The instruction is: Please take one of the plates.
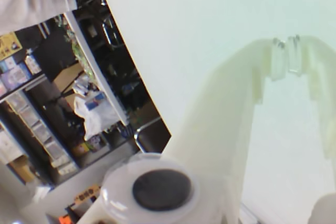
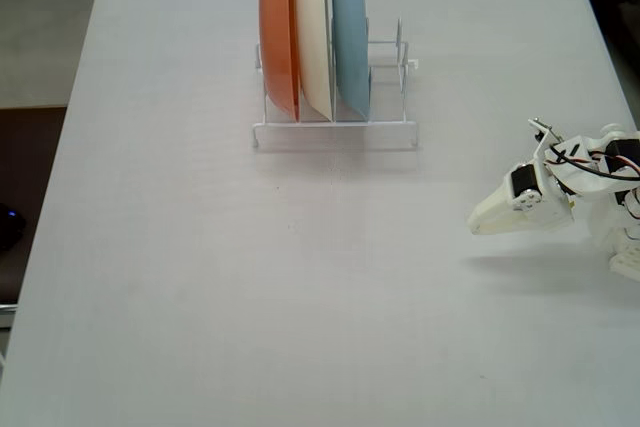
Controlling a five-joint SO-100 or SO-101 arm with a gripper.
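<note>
The white claw (image 2: 478, 224) hangs empty, its fingertips (image 1: 286, 43) pinched together, on an arm folded low well to the right of the wire dish rack (image 2: 335, 132) in the fixed view. The rack holds three upright plates: orange (image 2: 278, 37), cream-white (image 2: 312, 37), pale blue (image 2: 350, 42). I see no yellow plate. Bare white table (image 2: 250, 277) lies between.

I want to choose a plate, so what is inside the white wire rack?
The rack holds three upright plates: orange, cream-white, light blue. No yellow plate is visible.
</note>
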